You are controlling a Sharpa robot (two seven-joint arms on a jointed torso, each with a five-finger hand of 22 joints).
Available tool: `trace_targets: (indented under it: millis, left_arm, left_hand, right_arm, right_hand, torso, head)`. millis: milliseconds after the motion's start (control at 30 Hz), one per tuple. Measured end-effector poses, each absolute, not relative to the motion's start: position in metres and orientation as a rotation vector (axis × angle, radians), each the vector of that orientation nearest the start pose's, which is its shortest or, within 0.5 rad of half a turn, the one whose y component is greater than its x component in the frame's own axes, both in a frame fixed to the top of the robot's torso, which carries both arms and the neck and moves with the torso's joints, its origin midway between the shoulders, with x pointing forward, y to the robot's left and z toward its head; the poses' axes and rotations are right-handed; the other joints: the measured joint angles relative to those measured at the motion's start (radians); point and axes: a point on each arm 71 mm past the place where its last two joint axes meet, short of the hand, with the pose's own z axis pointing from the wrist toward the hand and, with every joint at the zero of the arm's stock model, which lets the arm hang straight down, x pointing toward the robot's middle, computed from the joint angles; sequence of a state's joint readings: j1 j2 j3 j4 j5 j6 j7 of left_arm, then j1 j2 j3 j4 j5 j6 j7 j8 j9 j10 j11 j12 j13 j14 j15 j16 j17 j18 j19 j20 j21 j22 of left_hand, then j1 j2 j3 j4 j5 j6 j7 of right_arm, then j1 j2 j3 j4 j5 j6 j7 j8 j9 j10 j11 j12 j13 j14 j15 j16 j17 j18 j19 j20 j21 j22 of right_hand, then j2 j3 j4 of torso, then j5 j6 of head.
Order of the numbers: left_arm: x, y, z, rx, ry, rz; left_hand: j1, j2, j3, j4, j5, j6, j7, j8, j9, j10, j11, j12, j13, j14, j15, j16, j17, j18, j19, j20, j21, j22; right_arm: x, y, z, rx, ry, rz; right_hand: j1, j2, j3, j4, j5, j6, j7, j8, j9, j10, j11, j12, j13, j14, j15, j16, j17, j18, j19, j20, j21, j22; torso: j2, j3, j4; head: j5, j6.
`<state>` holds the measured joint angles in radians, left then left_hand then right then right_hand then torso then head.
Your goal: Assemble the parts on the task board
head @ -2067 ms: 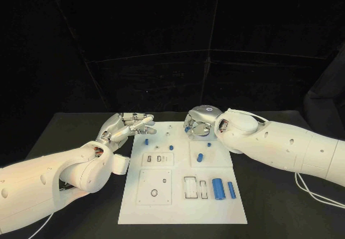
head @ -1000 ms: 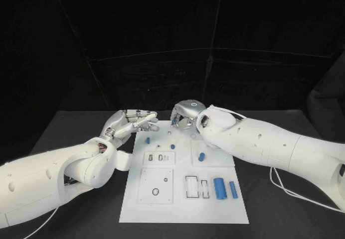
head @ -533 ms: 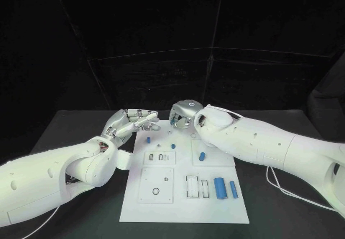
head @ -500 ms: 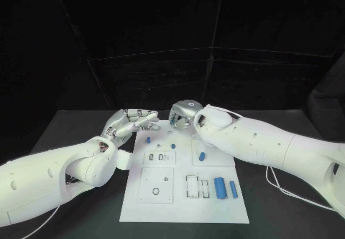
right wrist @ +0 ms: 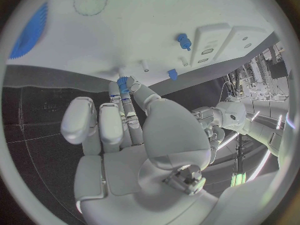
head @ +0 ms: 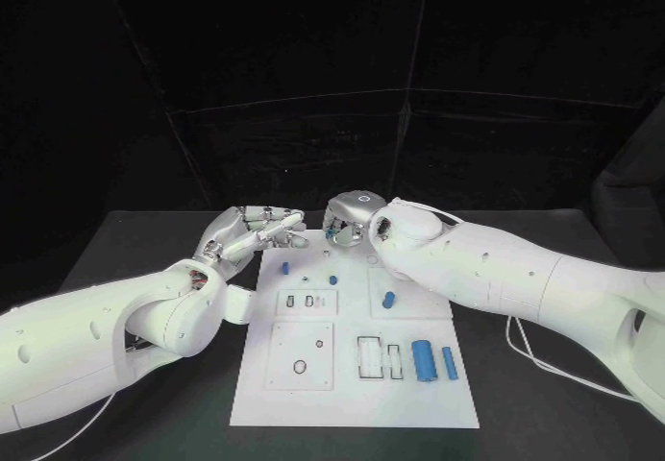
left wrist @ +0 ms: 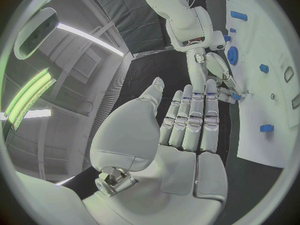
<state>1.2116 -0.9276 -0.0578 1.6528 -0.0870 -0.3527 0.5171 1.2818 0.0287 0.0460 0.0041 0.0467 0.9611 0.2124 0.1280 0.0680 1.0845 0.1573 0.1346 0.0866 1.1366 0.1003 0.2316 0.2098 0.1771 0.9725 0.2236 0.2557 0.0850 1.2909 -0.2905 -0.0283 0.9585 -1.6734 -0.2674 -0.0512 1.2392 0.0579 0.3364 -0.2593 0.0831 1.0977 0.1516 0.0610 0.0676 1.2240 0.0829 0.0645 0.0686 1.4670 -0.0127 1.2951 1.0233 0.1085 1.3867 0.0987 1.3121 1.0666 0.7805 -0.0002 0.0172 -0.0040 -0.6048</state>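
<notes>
The white task board [head: 354, 384] lies in the middle of the table. My right hand [head: 350, 221] hovers over its far edge and pinches a small blue part [right wrist: 123, 82] between thumb and a fingertip, just above the board [right wrist: 125, 30] near a small white peg [right wrist: 144, 65]. My left hand [head: 257, 230] is beside the board's far left corner, fingers stretched out and holding nothing [left wrist: 187, 120]. Two small blue parts [head: 284, 269] [head: 334, 279] stand on the far half. A blue toothed wheel [right wrist: 28, 30] sits near the right hand.
A short blue part [head: 389, 299] lies mid-right on the board. Two blue cylinders [head: 423, 361] [head: 448, 362] lie at its near right beside rectangular slots [head: 369, 355]. An oval hole [head: 300, 367] is at the near left. Black table [head: 138, 250] surrounds the board.
My right hand has moved leftwards along the board's far edge, closer to my left hand. The left hand has stayed about where it was.
</notes>
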Motion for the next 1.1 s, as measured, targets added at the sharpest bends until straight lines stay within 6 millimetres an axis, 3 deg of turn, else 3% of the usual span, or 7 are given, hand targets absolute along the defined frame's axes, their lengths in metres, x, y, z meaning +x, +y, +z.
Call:
trace_targets:
  millis: [1100]
  left_arm:
    - [0.4647,0.2141,-0.1588,-0.941,1.337,-1.603]
  left_hand:
    - [0.0,0.0,0.0,0.0,0.0,0.0,0.0,0.0,0.0,0.0,0.0,-0.006,0.0,0.0,0.0,0.0,0.003,0.0,0.003,-0.003,-0.004,-0.001]
  right_arm:
    - [0.5722,-0.056,-0.1531,-0.469,1.498,0.491]
  right_hand:
    - [-0.007,-0.018,0.008,0.008,0.0,-0.008,0.004,-0.001,-0.002,-0.013,0.001,0.0,-0.001,-0.004,0.004,0.0,-0.003,0.0,0.0,0.0,0.0,-0.001]
  torso:
    - [0.001,0.0001,-0.0007]
  head:
    - [0.002,-0.008]
